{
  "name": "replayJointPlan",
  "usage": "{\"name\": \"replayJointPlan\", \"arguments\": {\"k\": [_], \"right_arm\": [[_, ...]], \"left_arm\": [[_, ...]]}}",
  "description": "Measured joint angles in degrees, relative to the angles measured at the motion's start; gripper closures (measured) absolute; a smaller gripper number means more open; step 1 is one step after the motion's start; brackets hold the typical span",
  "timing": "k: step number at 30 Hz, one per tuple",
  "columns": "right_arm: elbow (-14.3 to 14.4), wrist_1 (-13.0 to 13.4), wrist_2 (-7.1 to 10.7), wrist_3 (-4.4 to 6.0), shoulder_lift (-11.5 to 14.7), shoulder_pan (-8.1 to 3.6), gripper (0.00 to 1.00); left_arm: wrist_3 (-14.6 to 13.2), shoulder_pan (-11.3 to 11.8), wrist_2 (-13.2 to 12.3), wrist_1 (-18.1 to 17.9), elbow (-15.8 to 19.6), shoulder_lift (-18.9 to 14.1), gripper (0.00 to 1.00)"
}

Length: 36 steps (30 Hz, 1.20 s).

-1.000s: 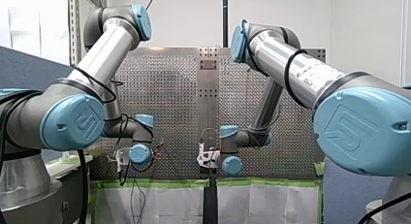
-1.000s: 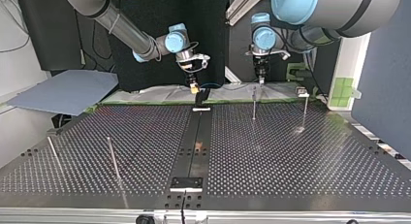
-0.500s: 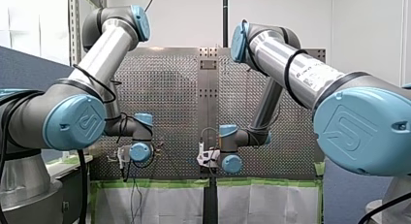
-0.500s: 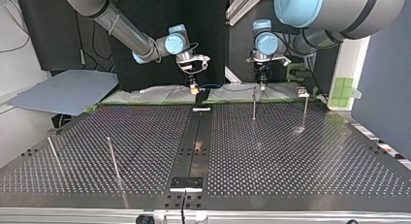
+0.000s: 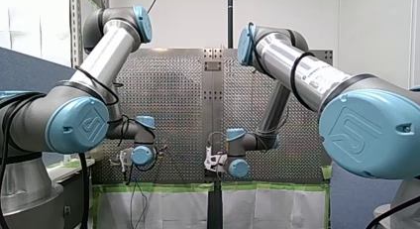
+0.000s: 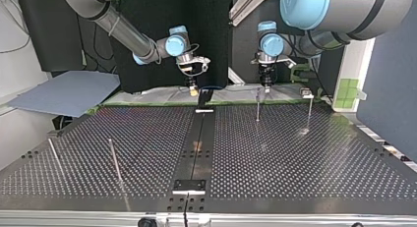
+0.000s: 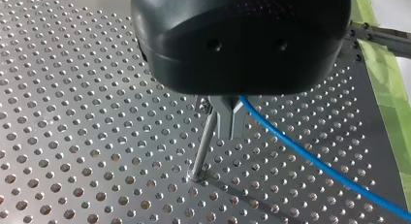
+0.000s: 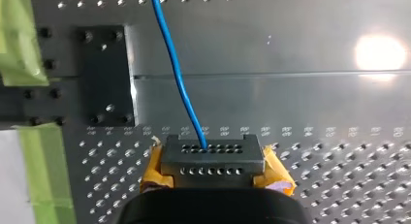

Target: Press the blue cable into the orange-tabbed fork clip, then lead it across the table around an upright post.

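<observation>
The blue cable (image 7: 310,158) runs out from between my left gripper's (image 7: 230,134) metal fingers, which are shut on it close beside an upright post (image 7: 202,149). In the top view my left gripper (image 6: 266,86) hangs over that post (image 6: 257,105) at the far edge. My right gripper (image 8: 209,158), with yellow pads, is shut on a black block with holes, from which the cable (image 8: 174,69) leads ahead of it over the table. In the top view my right gripper (image 6: 193,88) hovers just left of a black clip block (image 6: 204,96).
A black plate (image 8: 106,73) is bolted to the table ahead of my right gripper, beside green tape (image 8: 19,44). In the top view, more posts stand at the far right (image 6: 310,111) and near left (image 6: 114,160), and a dark centre strip (image 6: 196,148) runs down the table.
My right gripper has drawn slightly up and toward the top view's left, away from the black clip block. My left gripper has shifted a little toward the top view's right, staying shut.
</observation>
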<state>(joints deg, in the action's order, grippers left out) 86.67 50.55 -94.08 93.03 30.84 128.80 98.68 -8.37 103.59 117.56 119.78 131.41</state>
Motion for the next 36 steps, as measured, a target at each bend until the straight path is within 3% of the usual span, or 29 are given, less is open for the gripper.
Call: {"name": "replayJointPlan", "arguments": {"k": [11,19,26,31,36], "right_arm": [[-1.4,-0.6,-0.14,0.01,-2.1,-0.26,1.0],[-1.9,-0.8,0.02,-0.07,-2.1,-0.14,1.0],[-2.5,-2.2,0.04,-0.11,-2.1,-0.23,1.0],[-3.0,-2.7,0.06,-0.11,-2.1,-0.31,1.0],[-4.2,-4.1,0.05,-0.11,-2.1,-0.09,1.0]], "left_arm": [[1.0,1.1,-0.5,0.1,-0.6,0.2,1.0],[1.8,1.7,-1.0,0.6,-2.9,3.3,1.0],[4.5,2.4,-3.6,2.0,-6.5,6.3,1.0],[6.0,3.2,-5.0,3.7,-8.7,6.7,1.0],[6.1,5.4,-7.1,5.5,-9.4,6.7,1.0]]}}
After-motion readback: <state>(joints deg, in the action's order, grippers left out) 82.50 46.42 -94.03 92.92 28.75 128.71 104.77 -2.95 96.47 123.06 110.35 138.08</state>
